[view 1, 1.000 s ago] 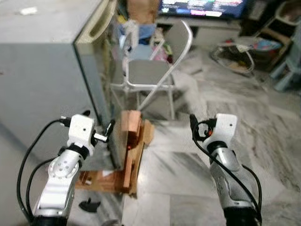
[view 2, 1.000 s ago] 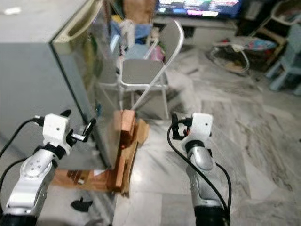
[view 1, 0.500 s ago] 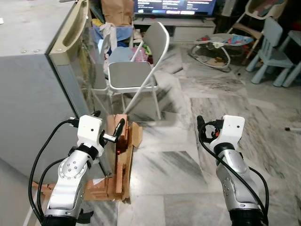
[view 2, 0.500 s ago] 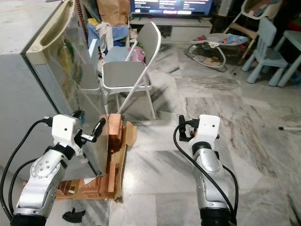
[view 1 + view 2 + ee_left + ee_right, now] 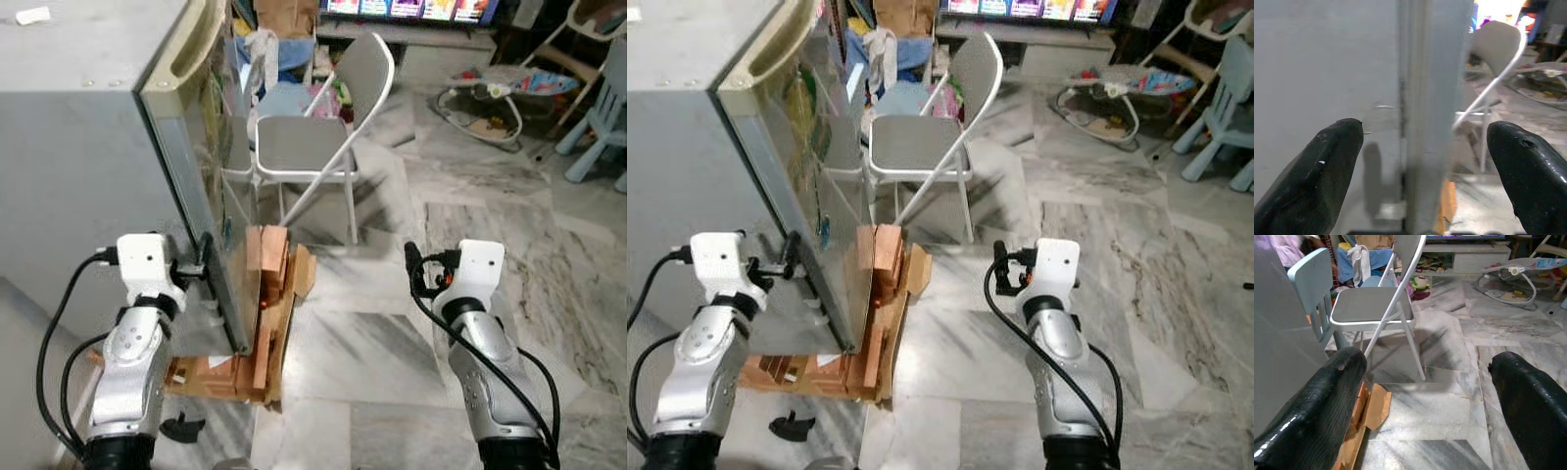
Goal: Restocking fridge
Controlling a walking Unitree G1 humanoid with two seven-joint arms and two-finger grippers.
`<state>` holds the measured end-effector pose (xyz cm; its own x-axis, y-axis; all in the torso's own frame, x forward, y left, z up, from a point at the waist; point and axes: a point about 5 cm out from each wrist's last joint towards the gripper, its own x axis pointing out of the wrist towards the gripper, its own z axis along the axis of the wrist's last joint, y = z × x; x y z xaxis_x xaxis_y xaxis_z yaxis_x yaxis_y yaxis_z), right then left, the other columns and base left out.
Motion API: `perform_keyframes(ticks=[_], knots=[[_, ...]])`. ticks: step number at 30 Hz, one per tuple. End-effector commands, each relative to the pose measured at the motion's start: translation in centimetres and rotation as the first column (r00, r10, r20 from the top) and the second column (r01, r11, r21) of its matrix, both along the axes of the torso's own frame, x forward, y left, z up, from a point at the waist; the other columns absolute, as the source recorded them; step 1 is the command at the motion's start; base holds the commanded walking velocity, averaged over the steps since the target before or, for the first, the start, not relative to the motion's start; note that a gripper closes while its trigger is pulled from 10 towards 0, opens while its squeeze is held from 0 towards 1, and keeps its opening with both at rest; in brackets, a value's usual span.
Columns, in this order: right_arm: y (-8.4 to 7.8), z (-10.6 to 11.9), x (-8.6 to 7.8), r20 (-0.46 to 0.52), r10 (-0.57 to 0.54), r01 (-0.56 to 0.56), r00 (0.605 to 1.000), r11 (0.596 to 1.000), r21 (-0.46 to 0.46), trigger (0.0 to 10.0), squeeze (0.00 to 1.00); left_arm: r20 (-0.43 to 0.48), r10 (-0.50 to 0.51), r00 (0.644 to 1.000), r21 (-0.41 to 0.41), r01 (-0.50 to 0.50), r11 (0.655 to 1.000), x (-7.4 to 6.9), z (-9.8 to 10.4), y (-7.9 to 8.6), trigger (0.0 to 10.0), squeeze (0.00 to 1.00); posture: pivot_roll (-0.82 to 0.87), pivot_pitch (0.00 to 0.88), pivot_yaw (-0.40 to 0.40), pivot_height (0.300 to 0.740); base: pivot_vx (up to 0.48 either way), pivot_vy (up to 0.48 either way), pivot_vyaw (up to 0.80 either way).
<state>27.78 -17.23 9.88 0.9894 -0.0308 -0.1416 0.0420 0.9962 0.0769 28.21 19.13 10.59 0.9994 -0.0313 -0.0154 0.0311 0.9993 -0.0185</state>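
Beside the fridge (image 5: 88, 147) door, folding chair (image 5: 313, 142); at the fridge's base, wooden blocks (image 5: 265, 313).

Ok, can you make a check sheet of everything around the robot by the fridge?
Surface: grey marble floor.
Job's things: fridge, door edge facing the robot; no food seen.
Clutter: wooden blocks and cardboard at the fridge base; small black object on the floor.
Grippers: left gripper open, straddling the fridge door edge; right gripper open, empty.
Cables: black cable looping along the left arm; black cable on the right arm.
Surroundings: folding chair, baby bouncer, TV.
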Motion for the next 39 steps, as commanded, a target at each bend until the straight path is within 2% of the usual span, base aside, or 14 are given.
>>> perform_keyframes(ticks=[1,4,9,13,14,15,19,22,25,31,33,34,36,39], knots=[[-0.5,0.4,-0.1,0.003,-0.017,0.017,1.000,1.000,0.003,10.0,0.00,-0.006,-0.024,1.000,-0.003,0.024,1.000,0.3,0.0,-0.5,10.0,0.00,0.05,0.000,-0.026,0.740,0.000,0.000,0.00],[-0.2,0.9,-0.2,0.006,-0.006,0.006,1.000,1.000,0.012,10.0,0.00,-0.011,-0.077,0.997,-0.022,0.076,0.997,1.4,-0.2,-1.9,10.0,0.00,0.04,0.000,-0.026,0.740,0.000,0.000,0.00],[-0.2,0.9,-0.6,-0.011,0.000,0.000,1.000,1.000,-0.001,10.0,0.00,-0.014,-0.103,0.995,-0.022,0.102,0.995,2.2,-0.2,-2.7,10.0,0.00,0.04,0.000,-0.025,0.740,0.000,0.000,0.00],[-0.3,0.7,-1.4,-0.038,0.018,-0.018,0.999,1.000,0.004,10.0,0.00,-0.015,-0.081,0.997,-0.009,0.080,0.997,2.9,-0.3,-2.6,10.0,0.00,0.03,0.003,-0.027,0.740,0.000,0.000,0.00],[-0.3,0.8,-2.2,-0.055,0.049,-0.049,0.997,0.999,0.011,10.0,0.00,-0.009,-0.048,0.999,0.009,0.048,0.999,3.5,-0.2,-2.2,10.0,0.00,0.02,0.008,-0.027,0.740,0.000,0.000,0.00],[-0.3,0.8,-2.2,-0.055,0.049,-0.049,0.997,0.999,0.011,10.0,0.00,-0.009,-0.048,0.999,0.009,0.048,0.999,3.5,-0.2,-2.2,10.0,0.00,0.02,0.008,-0.027,0.740,0.000,0.000,0.00],[-0.4,0.7,-3.9,-0.081,0.095,-0.095,0.992,0.995,0.004,10.0,0.00,0.002,0.023,1.000,0.032,-0.023,0.999,4.4,0.1,-1.5,10.0,0.00,0.01,0.015,-0.022,0.740,0.000,0.000,0.00],[-0.9,0.5,-4.7,-0.096,0.082,-0.083,0.992,0.997,-0.004,10.0,0.00,-0.003,0.017,1.000,0.025,-0.017,1.000,5.0,0.2,-1.5,10.0,0.00,-0.02,0.023,-0.016,0.740,0.000,0.000,0.00],[-1.1,0.6,-4.9,-0.099,0.074,-0.075,0.992,0.997,-0.007,10.0,0.00,-0.002,0.012,1.000,0.025,-0.012,1.000,5.3,0.2,-1.6,10.0,0.00,-0.02,0.024,-0.014,0.740,0.000,0.000,0.00],[-1.5,1.1,-5.2,-0.101,0.057,-0.059,0.993,0.998,-0.019,10.0,0.00,-0.001,-0.035,0.999,0.015,0.035,0.999,6.7,0.6,-2.7,10.0,0.00,-0.04,0.026,-0.013,0.740,0.000,0.000,0.00],[-1.4,1.0,-6.0,-0.120,0.065,-0.068,0.991,0.997,-0.028,10.0,0.00,0.007,-0.075,0.997,0.019,0.074,0.997,7.6,1.1,-3.7,10.0,0.00,-0.04,0.024,-0.018,0.740,0.000,0.000,0.00],[-1.4,1.0,-6.0,-0.120,0.065,-0.068,0.991,0.997,-0.028,10.0,0.00,0.007,-0.075,0.997,0.019,0.074,0.997,7.6,1.1,-3.7,10.0,0.00,-0.04,0.024,-0.018,0.740,0.000,0.000,0.00],[-1.4,0.4,-7.1,-0.156,0.071,-0.078,0.985,0.996,-0.045,10.0,0.00,0.010,-0.114,0.993,0.035,0.114,0.993,8.4,1.7,-4.9,10.0,0.00,-0.04,0.023,-0.021,0.740,0.000,0.000,0.00],[-1.4,0.2,-7.8,-0.179,0.076,-0.086,0.981,0.995,-0.052,10.0,0.00,0.011,-0.144,0.990,0.036,0.144,0.989,8.9,2.1,-5.8,10.0,0.00,-0.04,0.021,-0.023,0.740,0.000,0.000,0.00]])
